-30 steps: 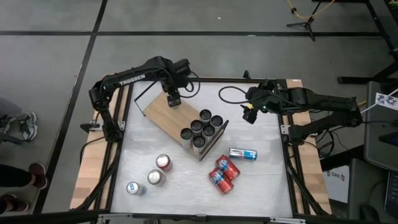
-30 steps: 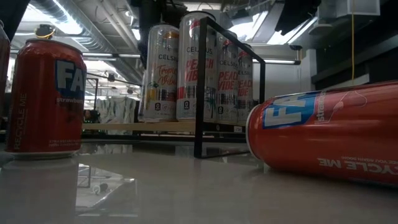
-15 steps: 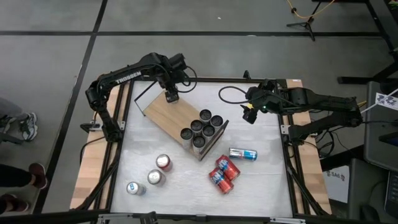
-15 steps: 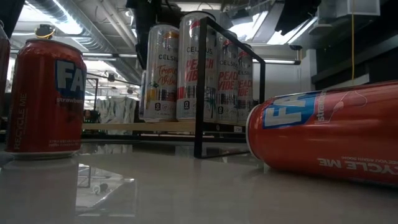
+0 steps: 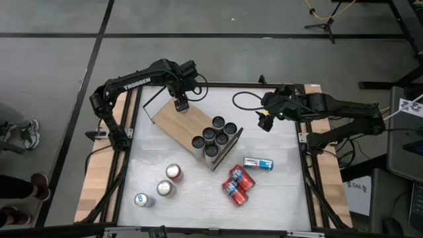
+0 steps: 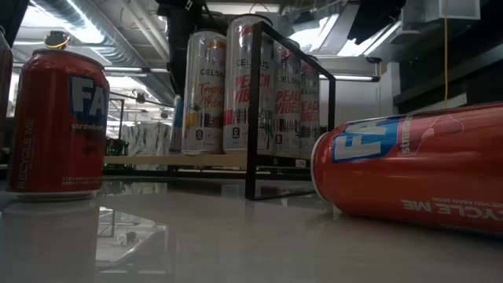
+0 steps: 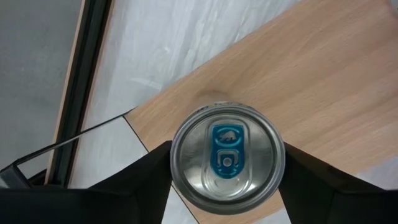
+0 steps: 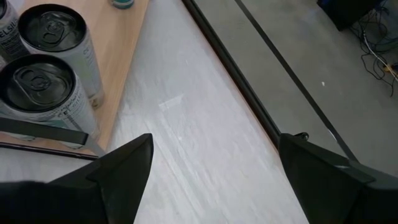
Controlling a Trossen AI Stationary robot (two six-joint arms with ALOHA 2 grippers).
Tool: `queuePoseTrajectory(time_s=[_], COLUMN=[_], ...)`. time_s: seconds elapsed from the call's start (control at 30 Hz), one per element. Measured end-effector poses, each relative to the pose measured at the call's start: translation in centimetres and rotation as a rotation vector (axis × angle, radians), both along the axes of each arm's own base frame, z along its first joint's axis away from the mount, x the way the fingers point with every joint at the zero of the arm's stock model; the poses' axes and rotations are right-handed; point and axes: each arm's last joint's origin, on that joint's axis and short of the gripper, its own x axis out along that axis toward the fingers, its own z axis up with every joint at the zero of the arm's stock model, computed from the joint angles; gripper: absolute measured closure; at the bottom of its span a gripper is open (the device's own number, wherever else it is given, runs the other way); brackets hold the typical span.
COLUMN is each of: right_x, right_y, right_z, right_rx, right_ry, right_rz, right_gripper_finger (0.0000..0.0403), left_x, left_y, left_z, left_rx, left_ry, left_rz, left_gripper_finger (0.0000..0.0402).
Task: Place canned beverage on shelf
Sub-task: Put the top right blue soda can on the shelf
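The shelf [image 5: 180,122] is a light-wood board on a black wire frame, lying slantwise on the white table. Several tall cans [image 5: 215,135] stand at its right end. My left gripper [image 5: 180,102] points down over the board's far left end, opening around a silver-topped can with a blue tab [image 7: 227,158]. The low view shows this can as a blue strip [image 6: 178,126] behind the tall cans. I cannot tell whether its bottom is on the board. My right gripper [image 8: 214,180] hangs open above the table's far right part [image 5: 264,122], holding nothing. My left gripper has the can between its two fingers, one on each side of the can's wall just below the rim [image 7: 174,155]. The fingers come from above, pointing down. The can stays upright, top up, over the wooden board.
On the white table near the shelf's front lie two red cans [image 5: 236,184] and a blue-and-silver can [image 5: 258,163]. Three more cans stand at the near left [image 5: 165,188]. The shelf's wire frame [image 6: 253,110] rises around the tall cans. The board's middle is bare.
My left gripper has shifted a little toward the table's far left along the shelf, carrying the can upright. In the low view the blue can has come into sight to the left of the tall cans. My right arm has kept still.
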Motion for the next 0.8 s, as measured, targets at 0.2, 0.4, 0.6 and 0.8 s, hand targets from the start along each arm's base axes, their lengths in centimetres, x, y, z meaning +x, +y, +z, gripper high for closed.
queuePoseTrajectory(time_s=[0.2, 0.4, 0.6, 0.8], right_x=[0.00, 0.00, 0.00, 0.00], right_y=[0.00, 0.00, 0.01, 0.00], right_z=[0.00, 0.01, 0.00, 0.00], right_rx=[0.000, 0.000, 0.000, 0.000], right_ry=[0.000, 0.000, 0.000, 0.000], right_rz=[0.000, 0.000, 0.000, 0.000], right_gripper_finger=[0.0061, 0.0061, 0.0061, 0.0061], left_x=[0.04, 0.05, 0.06, 0.06], left_y=[0.14, 0.30, 0.29, 0.28], left_z=[-0.31, -0.32, -0.32, -0.32], left_rx=[0.018, 0.057, 0.054, 0.052], left_ry=[0.015, 0.021, 0.020, 0.019], left_rz=[0.066, 0.146, 0.142, 0.140], left_gripper_finger=[0.0137, 0.0135, 0.0135, 0.0130])
